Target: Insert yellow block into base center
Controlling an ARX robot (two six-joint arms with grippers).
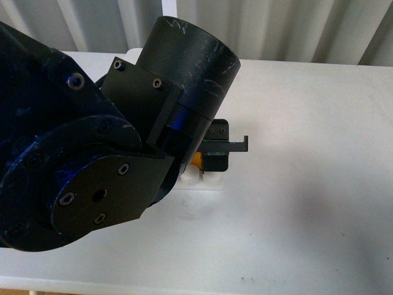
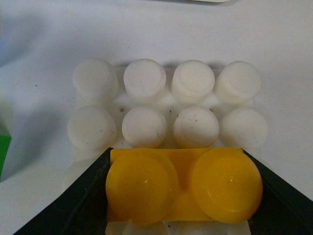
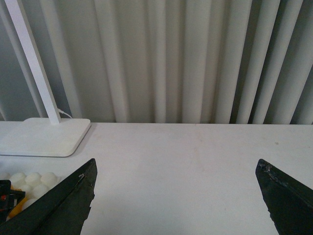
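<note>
A: Over the flat white square plastic base with round studs (image 2: 166,105), the left gripper (image 2: 183,196) had its jaws clamped on the yellow-orange two-stud plastic brick (image 2: 183,188), one jaw at each end.

B: Seated?

A: Couldn't tell. Brick sat over the base's near rows.

B: Right gripper (image 3: 176,205)?

A: Jaws wide apart, empty, above the white worktop (image 3: 195,161), white lamp foot (image 3: 41,137) nearby.

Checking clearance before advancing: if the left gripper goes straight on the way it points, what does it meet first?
The left gripper holds the yellow plastic two-stud block over the white studded square base. Straight ahead is that base's studs; the remaining gap is unclear.
</note>
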